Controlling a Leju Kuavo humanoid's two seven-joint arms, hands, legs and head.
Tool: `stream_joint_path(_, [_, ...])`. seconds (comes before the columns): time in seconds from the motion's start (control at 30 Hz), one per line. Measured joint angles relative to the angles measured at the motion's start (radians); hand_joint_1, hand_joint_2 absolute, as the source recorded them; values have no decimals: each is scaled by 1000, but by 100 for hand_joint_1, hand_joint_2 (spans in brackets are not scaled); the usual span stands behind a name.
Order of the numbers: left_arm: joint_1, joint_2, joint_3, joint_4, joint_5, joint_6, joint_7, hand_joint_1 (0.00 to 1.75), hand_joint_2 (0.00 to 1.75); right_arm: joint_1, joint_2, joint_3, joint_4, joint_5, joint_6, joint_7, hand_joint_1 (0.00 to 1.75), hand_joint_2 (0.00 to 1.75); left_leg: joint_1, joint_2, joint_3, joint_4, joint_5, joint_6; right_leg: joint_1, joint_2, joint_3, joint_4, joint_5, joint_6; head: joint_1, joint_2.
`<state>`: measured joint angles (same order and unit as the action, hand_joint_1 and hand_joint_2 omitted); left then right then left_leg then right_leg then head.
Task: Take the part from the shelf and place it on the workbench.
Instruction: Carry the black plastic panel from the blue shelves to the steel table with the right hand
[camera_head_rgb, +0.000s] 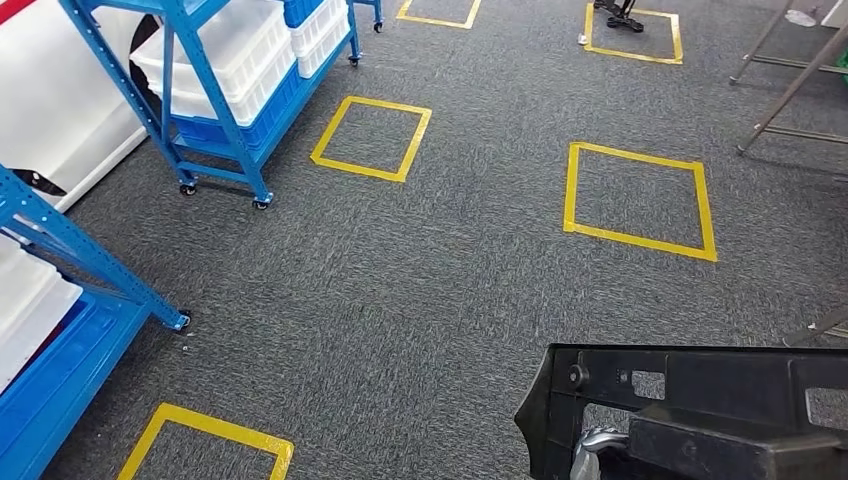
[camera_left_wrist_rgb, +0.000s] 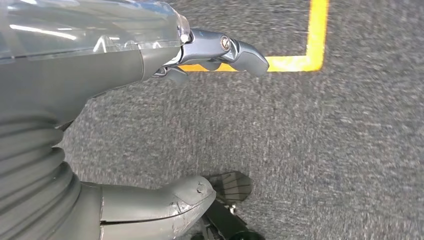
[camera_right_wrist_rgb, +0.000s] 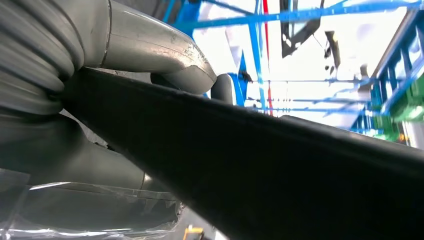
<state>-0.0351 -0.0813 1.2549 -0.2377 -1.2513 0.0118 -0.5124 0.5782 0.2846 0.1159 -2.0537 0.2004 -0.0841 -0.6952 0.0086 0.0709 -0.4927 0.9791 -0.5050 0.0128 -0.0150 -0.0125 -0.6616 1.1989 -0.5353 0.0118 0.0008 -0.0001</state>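
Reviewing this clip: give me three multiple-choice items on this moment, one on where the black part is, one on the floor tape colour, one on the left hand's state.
1. Where is the black part?
A. On a blue shelf
B. Held by the right hand
C. Lying on the carpet

2. What colour are the taped squares on the floor?
A. Yellow
B. Red
C. White

3. What is the left hand doing?
A. Holding a white bin
B. Gripping the part
C. Holding nothing

Answers: 1 B, the right wrist view shows thumb and fingers clamped on it; 2 A, every outline on the carpet is yellow; 3 C, only carpet lies between its fingers.
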Motion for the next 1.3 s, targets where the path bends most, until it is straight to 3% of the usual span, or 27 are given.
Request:
stream_joint_path(0.07, [-2, 0, 0, 0, -5, 0, 6, 0, 175, 2, 0, -4, -7, 5, -2, 0, 175, 175, -3, 20, 6, 6, -10, -10, 4, -44, 69, -124, 38, -6, 0, 0])
stream_joint_path(0.1, [-2, 1, 0, 0, -8, 0, 8, 0, 175, 2, 0, -5, -10, 5, -2, 0, 175, 175, -5, 27, 8, 9, -14, -15, 7, -56, 85, -156, 42, -11, -1, 0])
stream_joint_path(0.13, [-3, 1, 0, 0, -11, 0, 11, 0, 175, 3, 0, -7, -11, 6, -3, 0, 175, 175, -7, 36, 10, 10, -17, -21, 12, -60, 88, -166, 39, -17, -2, 0])
stream_joint_path(0.2, [-6, 1, 0, 0, -17, 1, 14, 0, 175, 6, 1, -14, -14, 5, -1, 0, 175, 175, -5, 47, 15, 11, -22, -31, 12, -36, 86, -170, 44, -27, -3, 0])
stream_joint_path(0.27, [-9, 1, 0, 0, -20, 1, 14, 0, 175, 10, 2, -22, -21, 3, 3, 0, 175, 175, 0, 10, 3, 47, -53, -39, 8, -16, 86, -177, 50, -39, -6, 0])
stream_joint_path(0.33, [-6, 1, 0, 0, -21, 2, 9, 0, 175, 11, 3, -27, -27, 3, 3, 0, 175, 175, 4, -44, -49, 163, -116, -43, 8, 6, 86, -179, 53, -48, -10, 0])
stream_joint_path(0.4, [-2, 2, 1, 0, -24, 2, 3, 0, 175, 12, 4, -29, -29, 4, 2, 0, 175, 175, 4, -62, -109, 284, -156, -45, 10, 33, 86, -177, 53, -51, -11, 0])
stream_joint_path(0.43, [-2, 2, 1, 0, -27, 2, 0, 0, 175, 13, 5, -30, -29, 4, 2, 0, 175, 175, 4, -64, -121, 302, -149, -45, 11, 48, 86, -176, 53, -51, -11, 0])
stream_joint_path(0.47, [-2, 1, 1, 0, -30, 2, -3, 0, 175, 14, 5, -31, -29, 4, 2, 0, 175, 175, 5, -66, -116, 280, -122, -44, 11, 62, 87, -174, 53, -51, -11, 0])
stream_joint_path(0.5, [-2, 1, 1, 0, -33, 2, -4, 0, 175, 15, 5, -32, -30, 4, 1, 0, 175, 175, 6, -74, -94, 224, -82, -42, 11, 77, 88, -172, 53, -51, -11, 0])
stream_joint_path(0.57, [-3, 1, 1, 0, -36, 2, -5, 0, 175, 16, 6, -33, -33, 5, -1, 0, 175, 175, 9, -118, -44, 96, -24, -39, 12, 103, 86, -166, 52, -46, -10, 0])
stream_joint_path(0.63, [-3, 2, 1, 0, -37, 3, -2, 0, 175, 18, 7, -34, -37, 7, -5, 0, 175, 175, 9, -148, -24, 40, -14, -33, 10, 127, 78, -163, 55, -34, -10, 0])
stream_joint_path(0.7, [-6, 1, 1, 0, -38, 4, 2, 0, 175, 22, 7, -36, -41, 7, -8, 0, 175, 175, 6, -131, -22, 34, -10, -20, 7, 144, 70, -164, 61, -19, -10, 0])
stream_joint_path(0.73, [-8, 1, 1, 0, -39, 5, 4, 0, 175, 25, 6, -37, -43, 8, -9, 0, 175, 175, 7, -118, -21, 29, -6, -12, 8, 134, 66, -157, 56, -14, -10, 0])
stream_joint_path(0.77, [-9, 1, 1, 0, -39, 5, 6, 0, 175, 26, 6, -38, -44, 8, -11, 0, 175, 175, 8, -106, -20, 24, -1, -5, 10, 111, 55, -136, 41, -11, -7, 0])
stream_joint_path(0.83, [-6, 1, 1, 0, -40, 5, 7, 0, 175, 27, 6, -41, -46, 9, -12, 0, 175, 175, 7, -78, -21, 18, 4, 4, 12, 51, 11, -38, -22, -6, -1, 0])
stream_joint_path(0.9, [-2, 1, 2, 0, -44, 6, 8, 0, 175, 27, 6, -42, -46, 12, -14, 0, 175, 175, 3, -48, -23, 18, 4, 6, 9, 26, -42, 82, -78, -1, 1, 0])
stream_joint_path(0.93, [-2, 1, 2, 0, -47, 7, 9, 0, 175, 27, 6, -42, -46, 14, -15, 0, 175, 175, 2, -34, -24, 18, 3, 6, 7, 21, -50, 107, -81, 1, 1, 0])
stream_joint_path(0.97, [-3, 1, 2, 0, -51, 8, 9, 0, 175, 27, 6, -42, -46, 16, -17, 0, 175, 175, 2, -20, -23, 18, 2, 5, 6, 17, -40, 94, -66, 2, 2, 0])
stream_joint_path(1.0, [-4, 1, 2, 0, -54, 9, 8, 0, 175, 27, 6, -42, -46, 19, -20, 0, 175, 175, 2, -9, -22, 18, 1, 4, 6, 9, -9, 42, -37, 1, 2, 0])
stream_joint_path(1.07, [-6, 1, 2, 0, -57, 10, 6, 0, 175, 27, 6, -42, -46, 21, -25, 0, 175, 175, -1, 11, -16, 20, -4, -3, 10, -28, 71, -100, 16, -5, 2, 0])
stream_joint_path(1.13, [-7, 1, 2, 0, -58, 10, 5, 0, 175, 26, 6, -42, -46, 23, -28, 0, 175, 175, -4, 28, -11, 22, -9, -13, 18, -52, 108, -173, 30, -14, 1, 0])
stream_joint_path(1.2, [-11, 1, 2, 0, -62, 14, 3, 0, 175, 27, 6, -42, -46, 24, -31, 0, 175, 175, -6, 46, -7, 21, -12, -21, 21, -35, 105, -179, 31, -23, -1, 0])
stream_joint_path(1.23, [-14, -4, 0, 0, -73, 25, 2, 0, 175, 28, 6, -42, -46, 25, -31, 0, 175, 175, -5, 42, -6, 26, -17, -25, 19, -26, 105, -182, 33, -28, -1, 0])
stream_joint_path(1.3, [-23, -43, -10, 0, -113, 92, 10, 0, 175, 26, 10, -43, -45, 30, -26, 0, 175, 175, -1, 0, -27, 79, -57, -32, 12, -8, 107, -189, 39, -39, -4, 0])
